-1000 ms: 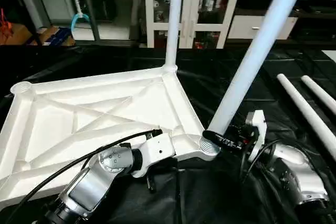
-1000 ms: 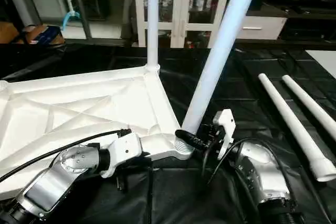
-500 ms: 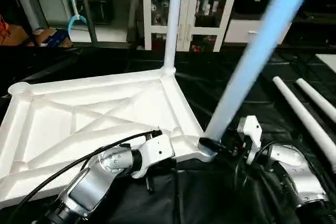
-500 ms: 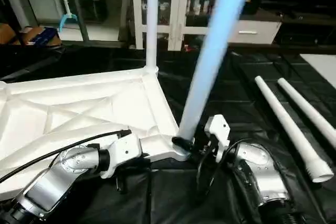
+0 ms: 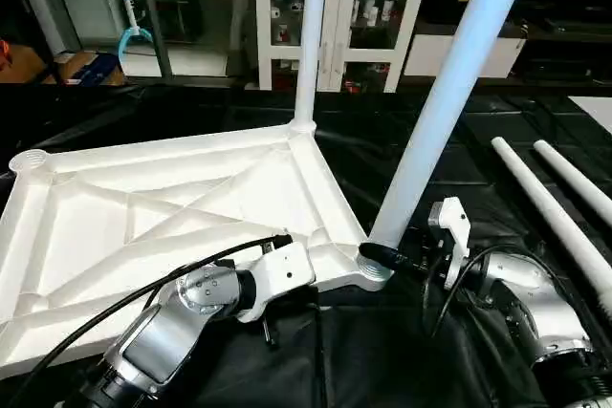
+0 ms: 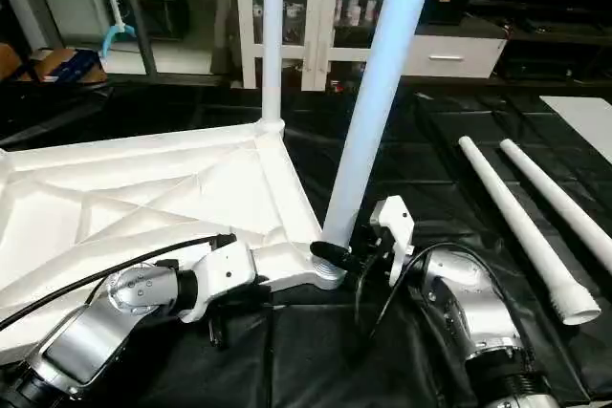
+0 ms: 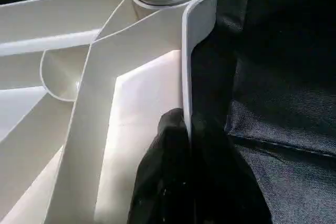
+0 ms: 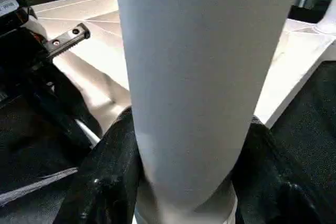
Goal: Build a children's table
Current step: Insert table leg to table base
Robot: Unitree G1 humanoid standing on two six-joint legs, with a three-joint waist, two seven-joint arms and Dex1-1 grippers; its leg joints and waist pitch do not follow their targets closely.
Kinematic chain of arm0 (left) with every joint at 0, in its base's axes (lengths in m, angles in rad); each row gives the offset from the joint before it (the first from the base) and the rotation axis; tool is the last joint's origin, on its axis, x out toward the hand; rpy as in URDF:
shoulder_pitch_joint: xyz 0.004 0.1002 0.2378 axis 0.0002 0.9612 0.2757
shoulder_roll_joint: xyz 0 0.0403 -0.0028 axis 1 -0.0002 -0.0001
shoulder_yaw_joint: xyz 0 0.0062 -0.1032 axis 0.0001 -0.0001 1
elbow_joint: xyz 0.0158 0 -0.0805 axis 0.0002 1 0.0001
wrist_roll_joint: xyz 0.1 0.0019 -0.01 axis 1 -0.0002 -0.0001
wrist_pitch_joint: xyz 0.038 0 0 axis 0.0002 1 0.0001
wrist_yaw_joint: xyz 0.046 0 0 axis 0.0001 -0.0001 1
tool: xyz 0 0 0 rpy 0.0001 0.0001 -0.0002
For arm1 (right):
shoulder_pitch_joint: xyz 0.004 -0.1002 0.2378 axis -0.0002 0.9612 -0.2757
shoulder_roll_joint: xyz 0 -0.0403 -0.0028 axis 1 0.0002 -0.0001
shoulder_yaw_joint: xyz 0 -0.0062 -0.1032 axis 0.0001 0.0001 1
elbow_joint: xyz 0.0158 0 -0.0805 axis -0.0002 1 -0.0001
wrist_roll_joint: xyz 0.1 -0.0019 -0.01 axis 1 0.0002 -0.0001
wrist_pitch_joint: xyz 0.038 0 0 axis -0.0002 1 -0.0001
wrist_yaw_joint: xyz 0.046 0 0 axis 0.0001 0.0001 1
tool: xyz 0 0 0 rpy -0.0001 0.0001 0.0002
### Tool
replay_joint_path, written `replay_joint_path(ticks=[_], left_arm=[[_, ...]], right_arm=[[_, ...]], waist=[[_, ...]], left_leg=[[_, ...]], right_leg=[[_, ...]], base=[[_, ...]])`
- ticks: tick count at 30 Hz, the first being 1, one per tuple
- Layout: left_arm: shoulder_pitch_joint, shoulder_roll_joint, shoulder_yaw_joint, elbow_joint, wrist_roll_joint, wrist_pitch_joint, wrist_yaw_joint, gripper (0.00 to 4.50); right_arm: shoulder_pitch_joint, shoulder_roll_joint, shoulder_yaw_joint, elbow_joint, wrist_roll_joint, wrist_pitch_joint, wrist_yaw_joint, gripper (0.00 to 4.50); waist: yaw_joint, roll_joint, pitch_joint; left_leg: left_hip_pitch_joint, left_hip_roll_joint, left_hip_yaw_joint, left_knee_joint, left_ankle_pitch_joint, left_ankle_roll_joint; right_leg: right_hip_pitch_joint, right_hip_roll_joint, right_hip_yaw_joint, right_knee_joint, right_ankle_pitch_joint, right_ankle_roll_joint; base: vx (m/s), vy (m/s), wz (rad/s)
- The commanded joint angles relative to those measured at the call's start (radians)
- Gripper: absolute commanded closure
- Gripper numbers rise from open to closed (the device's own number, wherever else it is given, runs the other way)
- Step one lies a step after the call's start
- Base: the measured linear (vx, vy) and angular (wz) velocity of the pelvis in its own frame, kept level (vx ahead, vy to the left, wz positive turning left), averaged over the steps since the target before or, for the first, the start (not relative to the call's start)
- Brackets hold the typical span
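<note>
So from my seat at the controls: the table top (image 5: 182, 207) is lying upside down on the black sheet (image 5: 382, 360), ribbed X underside facing up. One leg (image 5: 308, 40) is standing upright in the far corner socket. A second leg (image 5: 445, 93) sits in the near right corner socket (image 5: 371, 265), leaning a little to the right, with its threads showing at the base.

My right gripper (image 6: 337, 253) is clamped around the bottom of that second leg, one black finger on each side, just above the threads. My left gripper (image 7: 186, 129) is pinched on the top's near edge wall, fingers on either side of the rim, just beside that same socket. How far the threads are seated I honestly can't tell, the fingers cover most of the joint.

Two spare legs (image 5: 550, 203) lie side by side on the sheet off to my right, well apart from the top. White glass-door cabinet (image 5: 339, 11) in the background.
</note>
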Motion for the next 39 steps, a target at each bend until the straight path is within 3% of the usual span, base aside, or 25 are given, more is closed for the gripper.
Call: replay_joint_path(ticks=[1, 9, 12, 14, 18, 21, 24, 26, 27, 29, 36, 39], left_arm=[[-0.016, -0.01, 0.015, -0.027, 0.011, -0.019, 0.024, 4.5], [-0.016, -0.028, 0.025, -0.017, 0.019, 0.008, 0.061, 4.5], [-0.031, -0.078, 0.044, 0.014, 0.033, 0.07, 0.133, 4.5], [-0.049, -0.109, 0.048, 0.043, 0.052, 0.099, 0.179, 4.5], [-0.086, -0.207, 0.088, 0.129, 0.05, 0.145, 0.291, 4.5], [-0.129, -0.289, 0.128, 0.214, 0.043, 0.153, 0.385, 4.5], [-0.173, -0.342, 0.165, 0.284, 0.039, 0.149, 0.459, 4.5], [-0.213, -0.373, 0.185, 0.338, 0.044, 0.137, 0.504, 4.5], [-0.22, -0.378, 0.188, 0.345, 0.045, 0.134, 0.51, 4.5], [-0.232, -0.387, 0.195, 0.35, 0.046, 0.132, 0.514, 4.5], [-0.221, -0.375, 0.198, 0.353, 0.045, 0.12, 0.505, 4.5], [-0.222, -0.37, 0.198, 0.357, 0.042, 0.116, 0.498, 4.5]], right_arm=[[0.056, 0.005, 0.006, 0.101, -0.057, 0.053, -0.069, 2.59], [0.058, 0.036, -0.012, 0.107, -0.07, 0.01, -0.15, 2.59], [0.027, 0.077, -0.032, 0.155, -0.146, -0.052, -0.337, 2.59], [-0.002, 0.106, -0.045, 0.192, -0.18, -0.065, -0.446, 2.59], [-0.074, 0.17, -0.049, 0.262, -0.224, -0.076, -0.62, 2.59], [-0.147, 0.227, -0.048, 0.332, -0.241, -0.073, -0.737, 2.59], [-0.209, 0.274, -0.05, 0.392, -0.243, -0.071, -0.807, 2.59], [-0.267, 0.316, -0.044, 0.455, -0.254, -0.085, -0.856, 2.59], [-0.278, 0.324, -0.042, 0.467, -0.256, -0.091, -0.864, 2.59], [-0.312, 0.349, -0.037, 0.5, -0.255, -0.103, -0.856, 2.59], [-0.341, 0.362, -0.048, 0.537, -0.256, -0.161, -0.82, 2.59], [-0.351, 0.363, -0.057, 0.544, -0.246, -0.189, -0.789, 2.59]], waist=[[-0.008, 0.008, -0.006], [-0.021, 0.015, -0.003], [-0.033, 0.021, -0.002], [-0.044, 0.017, -0.003], [-0.057, 0.016, -0.004], [-0.073, 0.017, -0.001], [-0.081, 0.027, 0.0], [-0.09, 0.035, -0.005], [-0.088, 0.033, -0.009], [-0.085, 0.031, -0.008], [-0.081, 0.031, -0.011], [-0.079, 0.029, -0.012]], left_leg=[[0.015, 0.086, -0.064, -0.108, -0.583, -0.045], [0.013, 0.087, -0.073, -0.114, -0.637, -0.061], [0.006, 0.088, -0.079, -0.123, -0.652, -0.08], [0.002, 0.082, -0.083, -0.124, -0.664, -0.086], [0.0, 0.075, -0.078, -0.112, -0.619, -0.05], [0.003, 0.069, -0.078, -0.107, -0.632, -0.034], [0.01, 0.067, -0.078, -0.106, -0.665, -0.032], [0.001, 0.07, -0.084, -0.115, -0.676, -0.04], [-0.007, 0.073, -0.083, -0.117, -0.653, -0.039], [-0.008, 0.074, -0.075, -0.112, -0.615, -0.029], [-0.018, 0.08, -0.067, -0.111, -0.525, -0.004], [-0.015, 0.079, -0.064, -0.108, -0.513, 0.004]], right_leg=[[-0.028, -0.093, 0.049, -0.11, -0.635, -0.085], [-0.027, -0.093, 0.042, -0.109, -0.625, -0.081], [-0.019, -0.092, 0.034, -0.103, -0.581, -0.088], [-0.017, -0.09, 0.029, -0.103, -0.569, -0.086], [-0.022, -0.1, 0.035, -0.111, -0.585, -0.099], [-0.026, -0.1, 0.02, -0.119, -0.629, -0.089], [-0.027, -0.1, 0.004, -0.126, -0.647, -0.077], [-0.011, -0.102, -0.01, -0.119, -0.577, -0.08], [-0.006, -0.108, -0.006, -0.113, -0.523, -0.096], [-0.012, -0.119, 0.0, -0.114, -0.488, -0.131], [-0.004, -0.12, 0.007, -0.104, -0.416, -0.172], [-0.004, -0.122, 0.008, -0.105, -0.428, -0.175]], base=[[0.0, 0.0, 0.0], [0.0, 0.0, 0.0], [0.0, 0.0, 0.0], [-0.011, 0.021, -0.09], [0.0, 0.0, 0.0], [0.0, 0.0, 0.0], [0.0, 0.0, 0.0], [0.0, 0.0, 0.0], [0.0, 0.0, 0.0], [0.0, 0.0, 0.0], [0.0, 0.0, 0.0], [0.0, 0.0, 0.0]])
